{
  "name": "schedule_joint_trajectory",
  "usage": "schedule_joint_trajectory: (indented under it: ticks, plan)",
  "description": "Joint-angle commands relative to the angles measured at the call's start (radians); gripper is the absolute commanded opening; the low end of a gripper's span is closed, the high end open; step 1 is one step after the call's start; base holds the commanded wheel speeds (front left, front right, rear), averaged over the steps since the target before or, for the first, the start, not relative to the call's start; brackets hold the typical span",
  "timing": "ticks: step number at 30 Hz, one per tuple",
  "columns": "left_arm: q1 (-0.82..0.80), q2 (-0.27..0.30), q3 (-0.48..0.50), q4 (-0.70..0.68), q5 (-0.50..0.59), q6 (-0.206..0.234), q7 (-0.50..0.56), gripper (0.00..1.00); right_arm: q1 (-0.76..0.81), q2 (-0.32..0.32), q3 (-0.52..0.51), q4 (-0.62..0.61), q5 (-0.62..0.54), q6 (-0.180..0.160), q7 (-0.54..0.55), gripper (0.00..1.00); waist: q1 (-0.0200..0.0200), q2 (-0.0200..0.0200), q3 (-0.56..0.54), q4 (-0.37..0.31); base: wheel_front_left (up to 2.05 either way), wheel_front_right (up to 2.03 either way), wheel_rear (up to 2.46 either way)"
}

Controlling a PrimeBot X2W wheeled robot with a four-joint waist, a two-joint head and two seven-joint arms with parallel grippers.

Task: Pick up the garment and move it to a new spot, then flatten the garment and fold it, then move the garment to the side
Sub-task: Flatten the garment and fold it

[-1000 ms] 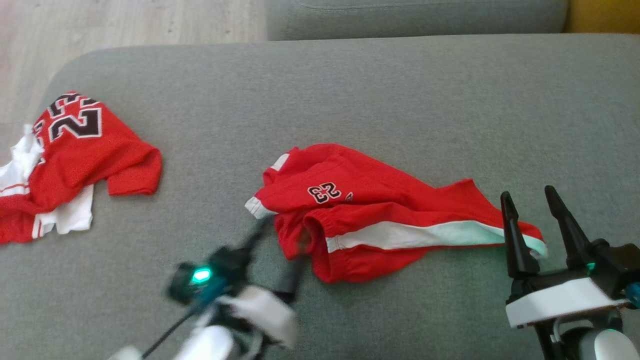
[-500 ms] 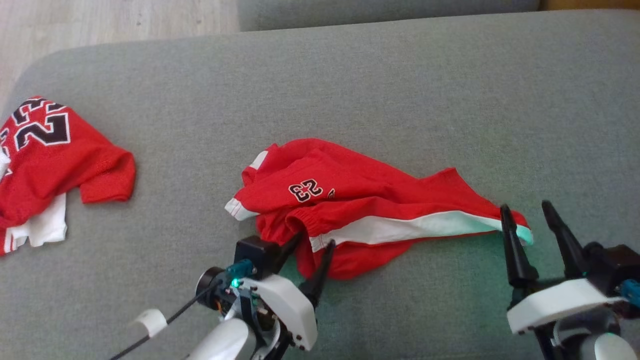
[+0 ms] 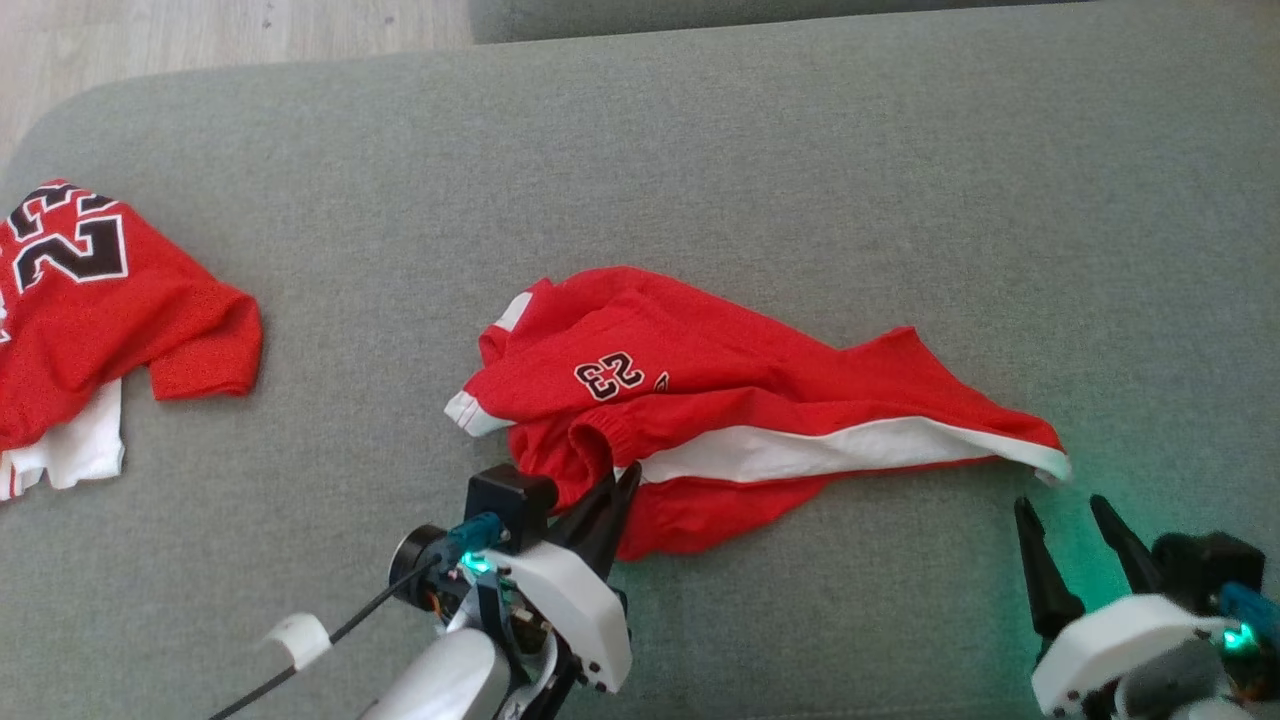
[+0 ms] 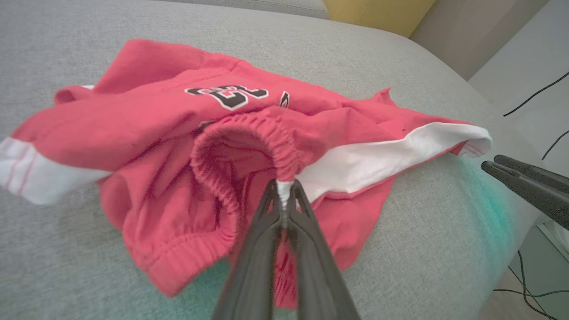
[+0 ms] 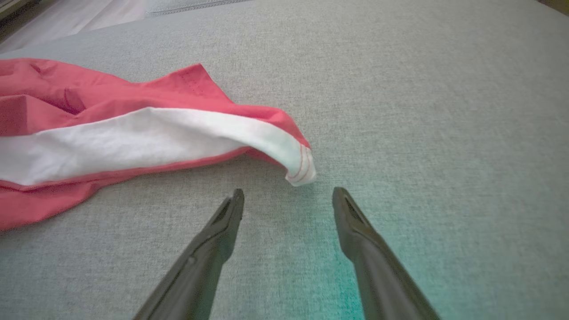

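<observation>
Well, seeing shorts [image 3: 760, 400] stretched left-to-right, waistband [image 4: 249, 124] end left, hem [image 5: 302, 169] right, upside-down "23" [image 3: 608, 375] on front. Got left gripper [image 3: 630, 472] pinching waistband, right gripper [image 3: 1058, 502] spread wide near hem.

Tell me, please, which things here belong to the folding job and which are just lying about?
Job in hand:
- red shorts
- left gripper, shut on their waistband
- right gripper, open beside the leg hem

Lying about:
- red jersey, far left
- white cloth under it
</observation>
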Motion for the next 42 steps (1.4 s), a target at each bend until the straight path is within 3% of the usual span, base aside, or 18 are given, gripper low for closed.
schedule_joint_trajectory:
  ticks: [1, 5, 6, 7, 14, 18, 26, 31, 39, 42]
  plan:
    - [-0.05, -0.001, 0.028, -0.029, 0.003, 0.006, -0.011, 0.0, -0.052, -0.022, 0.017, -0.02, 0.001, -0.001, -0.013, 1.0, 0.0, 0.0, 0.002, 0.001, 0.0, 0.0, 0.0]
    - [-0.058, 0.003, 0.029, -0.033, 0.009, 0.009, -0.021, 0.0, -0.105, -0.021, 0.019, 0.033, 0.01, -0.001, -0.024, 1.0, 0.0, 0.0, 0.009, 0.002, 0.0, 0.0, 0.0]
    - [-0.059, 0.004, 0.03, -0.035, 0.009, 0.01, -0.025, 0.0, -0.118, -0.023, 0.022, 0.048, 0.017, -0.001, -0.024, 0.95, 0.0, 0.0, 0.009, 0.003, 0.0, 0.0, 0.0]
    - [-0.061, 0.005, 0.031, -0.042, 0.009, 0.011, -0.03, 0.0, -0.137, -0.032, 0.025, 0.073, 0.029, -0.001, -0.028, 0.0, 0.0, 0.0, 0.004, 0.011, 0.0, 0.0, 0.0]
    - [-0.071, 0.048, 0.045, -0.162, 0.045, 0.026, -0.063, 0.0, -0.142, -0.071, 0.028, -0.008, 0.039, -0.001, -0.016, 0.0, 0.0, 0.0, -0.043, 0.032, 0.0, 0.0, 0.0]
    - [-0.104, 0.103, 0.08, -0.292, 0.092, 0.051, -0.076, 0.0, -0.152, -0.088, 0.022, -0.19, 0.032, -0.001, 0.039, 0.0, 0.0, 0.0, -0.083, 0.038, 0.0, 0.0, 0.0]
    - [-0.23, 0.199, 0.173, -0.546, 0.185, 0.091, -0.063, 0.0, -0.215, -0.133, -0.003, -0.601, -0.004, -0.001, 0.272, 0.0, 0.0, 0.0, -0.145, 0.051, 0.0, 0.0, 0.0]
    - [-0.333, 0.237, 0.223, -0.665, 0.231, 0.099, -0.032, 0.0, -0.319, -0.16, -0.024, -0.772, -0.007, -0.001, 0.383, 0.0, 0.0, 0.0, -0.158, 0.055, 0.0, 0.0, 0.0]
    - [-0.393, 0.194, 0.234, -0.602, 0.161, 0.084, -0.023, 0.0, -0.452, -0.138, -0.03, -0.709, 0.054, -0.001, 0.439, 0.0, 0.0, 0.0, -0.123, 0.059, 0.0, 0.0, 0.0]
    - [-0.445, 0.151, 0.245, -0.46, 0.103, 0.055, -0.056, 0.0, -0.541, -0.131, -0.021, -0.594, 0.09, -0.001, 0.42, 0.0, 0.0, 0.0, -0.092, 0.055, 0.0, 0.0, 0.0]
